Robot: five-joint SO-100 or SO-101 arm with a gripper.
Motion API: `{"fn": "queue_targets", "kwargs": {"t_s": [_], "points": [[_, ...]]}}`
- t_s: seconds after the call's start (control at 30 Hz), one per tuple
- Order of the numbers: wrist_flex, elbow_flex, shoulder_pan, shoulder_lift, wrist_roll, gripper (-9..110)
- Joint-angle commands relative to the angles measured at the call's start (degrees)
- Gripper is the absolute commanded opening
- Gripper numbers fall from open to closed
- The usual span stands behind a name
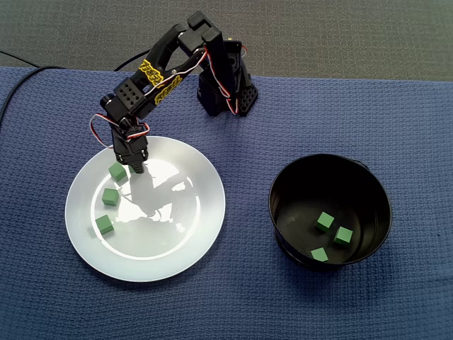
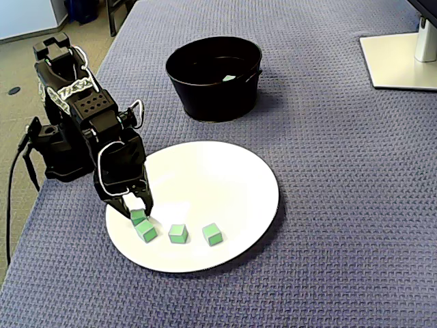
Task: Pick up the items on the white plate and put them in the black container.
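Note:
The white plate (image 1: 177,241) (image 2: 225,184) holds several green cubes. My gripper (image 1: 134,168) (image 2: 138,208) points down over the plate's edge nearest the arm base. Its jaws are closed onto one green cube (image 2: 138,216) resting on the plate; the gripper body hides this cube in the fixed view from above. A second cube (image 1: 117,171) (image 2: 145,232) lies right beside the fingertips. Two more cubes (image 1: 110,196) (image 1: 104,225) sit farther along the plate. The black container (image 1: 283,212) (image 2: 212,92) stands apart from the plate and holds three green cubes (image 1: 325,222).
The arm's base (image 1: 226,92) (image 2: 58,147) stands on the blue cloth beside the plate. A cable (image 2: 13,178) trails off the table edge near the base. The white foot of a stand (image 2: 399,58) sits at one far corner.

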Motion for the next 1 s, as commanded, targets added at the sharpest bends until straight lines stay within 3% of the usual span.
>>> {"fn": "queue_targets", "kwargs": {"t_s": [0.0, 0.2, 0.37, 0.47, 0.63, 0.77, 0.97], "points": [[-0.88, -1.49, -0.18, 4.39, 2.29, 0], [3.43, -14.50, -0.62, 15.91, 6.86, 0], [3.08, -28.04, -8.44, 31.90, 16.70, 0], [4.57, -36.65, -19.42, 38.32, 18.90, 0], [5.45, -43.77, -46.67, 43.68, 18.19, 0], [8.79, -45.18, -65.04, 37.44, 22.50, 0], [10.02, -42.45, -76.82, 17.49, 28.56, 0]]}}
